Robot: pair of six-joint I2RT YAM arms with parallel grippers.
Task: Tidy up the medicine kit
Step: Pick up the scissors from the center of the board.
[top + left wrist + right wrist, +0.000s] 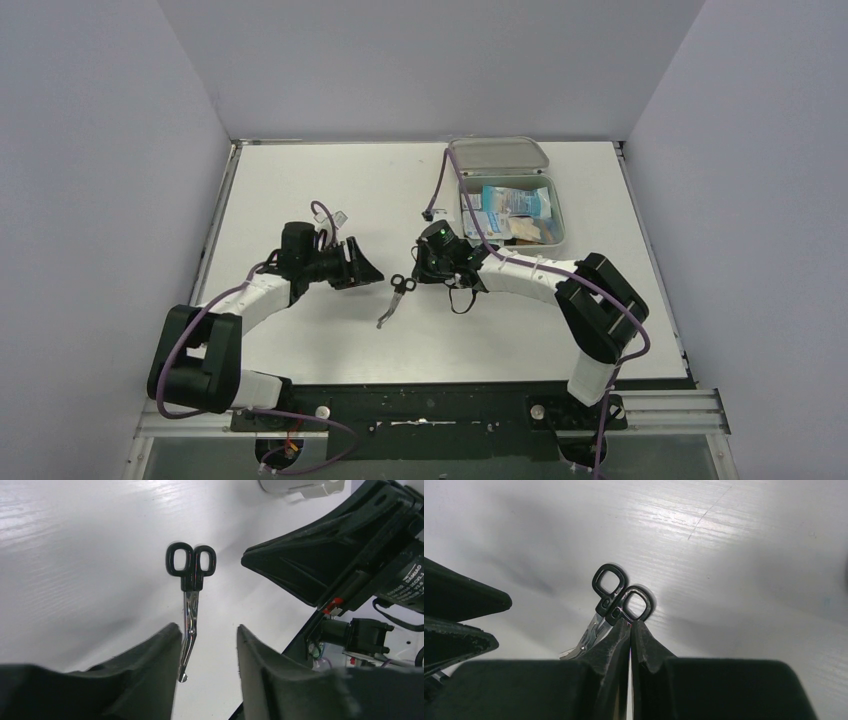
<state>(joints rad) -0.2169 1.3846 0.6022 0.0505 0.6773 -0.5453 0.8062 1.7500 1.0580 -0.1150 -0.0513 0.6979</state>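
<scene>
Two grippers at mid-frame: right gripper closed beside the scissors' handles, left gripper apart to the left of the scissors; the open medicine kit, upper right, seems light and rigid, so grip its rim.

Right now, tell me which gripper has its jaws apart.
The left gripper: its fingers stand apart, with the blade of the scissors showing in the gap between them. The right gripper has its fingers pressed together, tips near the handle loops.

You have the scissors lying mid-table, with the left gripper at their ten o'clock and the right gripper at one o'clock. The medicine kit sits farther out at two o'clock, packets inside it.
</scene>
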